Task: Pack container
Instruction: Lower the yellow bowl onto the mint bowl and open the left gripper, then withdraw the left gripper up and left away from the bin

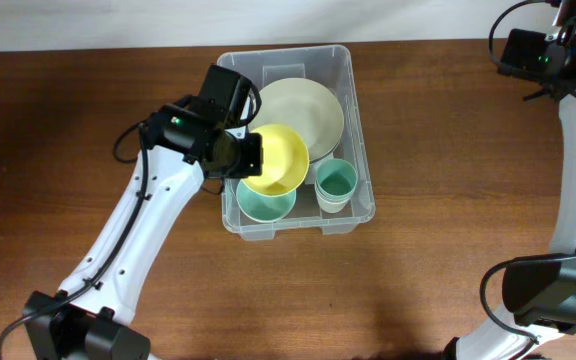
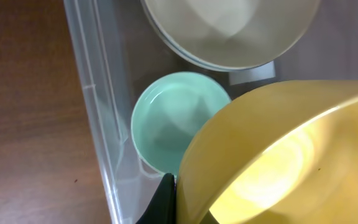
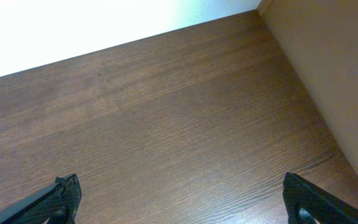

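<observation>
The left gripper (image 1: 250,155) is closed on the rim of a yellow bowl (image 1: 280,158), which is held tilted over the near left part of the container (image 1: 360,150). In the left wrist view both dark fingers are seen, one pressed against the bowl's outer wall; the other's tip is inside the bowl. A mint bowl (image 1: 266,204) on the container floor is partly covered by the yellow bowl, and it cannot be told whether the two touch. Just beside it, in the near right corner, a mint cup (image 1: 335,184) stands upright. The far half is taken up by a cream plate (image 1: 306,108), whose near edge is overlapped by the yellow bowl. The container's left wall runs close beside the mint bowl and is crossed from above by the wrist, so little room is left on that side. The container is placed at the middle of the table (image 1: 418,280), toward its far edge, with open wood to either side.

The right gripper (image 3: 182,200) is spread wide with nothing between its fingertips, well apart from the container, above bare wood. Only the tips are shown, cut off by the frame. A beige surface borders that view on the right; what it is cannot be made out.
</observation>
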You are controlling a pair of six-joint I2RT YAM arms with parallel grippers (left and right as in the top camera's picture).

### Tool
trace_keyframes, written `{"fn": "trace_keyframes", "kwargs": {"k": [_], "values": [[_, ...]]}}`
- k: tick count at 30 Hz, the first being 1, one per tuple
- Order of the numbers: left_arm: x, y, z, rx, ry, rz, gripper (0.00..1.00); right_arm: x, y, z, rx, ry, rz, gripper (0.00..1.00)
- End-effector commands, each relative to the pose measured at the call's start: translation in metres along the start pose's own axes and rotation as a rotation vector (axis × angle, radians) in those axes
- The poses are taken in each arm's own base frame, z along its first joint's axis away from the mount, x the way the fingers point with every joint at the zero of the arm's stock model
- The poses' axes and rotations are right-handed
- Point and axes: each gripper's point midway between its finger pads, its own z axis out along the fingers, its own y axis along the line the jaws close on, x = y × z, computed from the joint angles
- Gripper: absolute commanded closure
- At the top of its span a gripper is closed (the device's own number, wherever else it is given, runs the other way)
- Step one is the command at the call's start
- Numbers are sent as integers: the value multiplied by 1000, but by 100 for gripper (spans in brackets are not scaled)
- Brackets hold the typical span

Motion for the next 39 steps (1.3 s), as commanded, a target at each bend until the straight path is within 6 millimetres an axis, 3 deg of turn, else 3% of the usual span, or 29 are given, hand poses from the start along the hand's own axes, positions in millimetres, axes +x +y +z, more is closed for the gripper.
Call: {"fn": "trace_keyframes", "kwargs": {"k": [1,18,19,21,22,30,33,35,39], "values": [[4,7,6,-36,15,-16,99,-1,1,0,-3,-2,11,1],[5,8,7,-37,18,-17,94,-1,1,0,-3,-2,11,1],[5,8,7,-38,18,-16,88,-1,1,0,-3,-2,11,1],[5,8,7,-38,18,-16,60,-1,1,0,-3,-2,11,1],[5,9,7,-42,16,-16,56,-1,1,0,-3,-2,11,1],[-15,29,-1,-85,-48,-57,53,-1,1,0,-3,-2,11,1],[-37,52,-16,-96,-112,-123,53,-1,1,0,-3,-2,11,1],[-58,89,-26,-117,-184,-212,53,-1,1,0,-3,-2,11,1],[-74,151,-39,-166,-257,-346,52,-1,1,0,-3,-2,11,1]]}}
